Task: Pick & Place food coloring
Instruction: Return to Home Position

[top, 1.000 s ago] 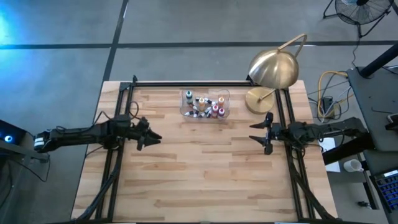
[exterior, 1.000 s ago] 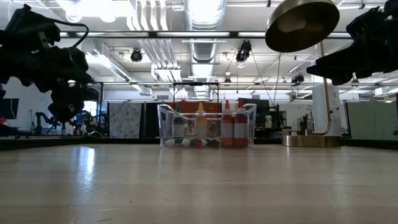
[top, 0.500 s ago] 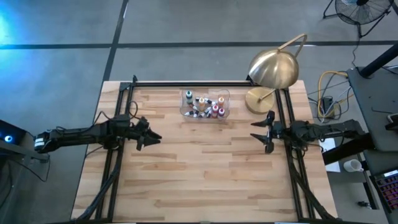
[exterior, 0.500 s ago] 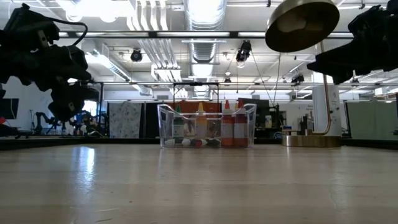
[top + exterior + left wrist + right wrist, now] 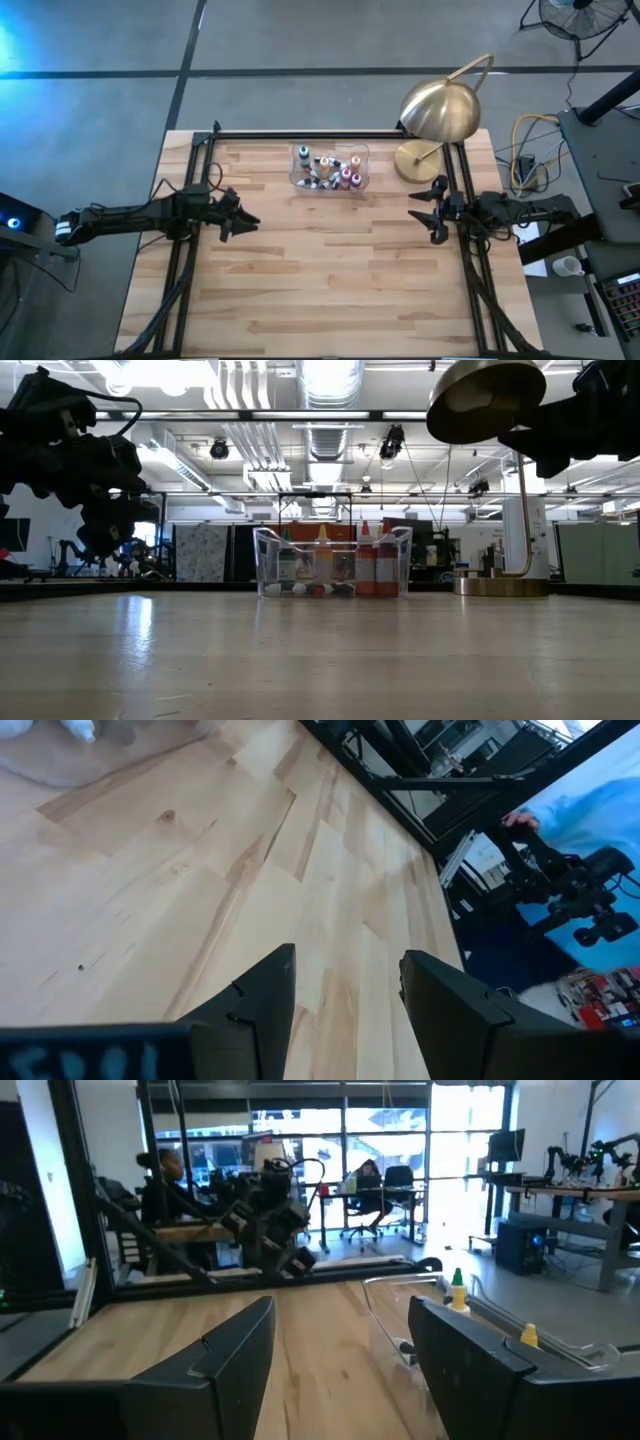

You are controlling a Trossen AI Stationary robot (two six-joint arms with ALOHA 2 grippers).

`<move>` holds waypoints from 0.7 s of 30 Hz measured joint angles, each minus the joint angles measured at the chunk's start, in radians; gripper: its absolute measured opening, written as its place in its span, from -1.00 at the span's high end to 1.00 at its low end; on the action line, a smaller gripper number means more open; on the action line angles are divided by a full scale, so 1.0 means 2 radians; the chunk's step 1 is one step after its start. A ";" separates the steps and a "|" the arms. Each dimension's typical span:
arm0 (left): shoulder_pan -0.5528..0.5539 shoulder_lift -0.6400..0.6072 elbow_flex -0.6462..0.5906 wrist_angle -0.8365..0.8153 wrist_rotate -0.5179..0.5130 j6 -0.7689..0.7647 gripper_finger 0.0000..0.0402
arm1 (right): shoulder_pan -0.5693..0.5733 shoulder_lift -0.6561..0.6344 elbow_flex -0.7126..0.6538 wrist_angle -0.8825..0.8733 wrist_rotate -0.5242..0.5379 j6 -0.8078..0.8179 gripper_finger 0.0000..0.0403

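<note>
Several tiny food coloring bottles (image 5: 331, 170), red, orange, yellow, green and dark, are in a clear plastic tub (image 5: 362, 153) at the table's far middle; some stand upright, some lie on its floor (image 5: 330, 570). A yellow-capped and an orange-capped bottle show in the right wrist view (image 5: 456, 1291). My left gripper (image 5: 250, 222) is open and empty above the table's left side (image 5: 345, 990). My right gripper (image 5: 413, 208) is open and empty above the table's right side (image 5: 340, 1350), well off from the tub.
A brass desk lamp (image 5: 440, 112) stands at the far right corner, its round base (image 5: 500, 586) on the table and its shade above. A black frame (image 5: 300, 133) runs along the far, left and right edges. Bare wood lies between the grippers and toward the near edge.
My right gripper has drawn back a little toward the table's right edge and risen slightly. The bottles and tub have stayed where they were.
</note>
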State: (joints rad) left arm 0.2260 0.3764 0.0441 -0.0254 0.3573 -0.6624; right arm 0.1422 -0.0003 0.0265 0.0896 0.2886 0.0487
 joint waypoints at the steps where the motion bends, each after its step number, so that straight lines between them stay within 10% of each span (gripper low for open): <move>1: 0.000 0.000 0.000 0.000 0.000 0.000 0.22 | 0.001 0.000 0.000 -0.001 0.000 0.000 -0.11; 21: -0.014 -0.095 -0.017 0.041 -0.006 0.000 0.22 | 0.001 0.000 -0.001 -0.017 0.000 0.001 -0.11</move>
State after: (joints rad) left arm 0.1980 0.1858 0.0104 0.0561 0.3461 -0.6622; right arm 0.1436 -0.0002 0.0235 0.0559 0.2893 0.0503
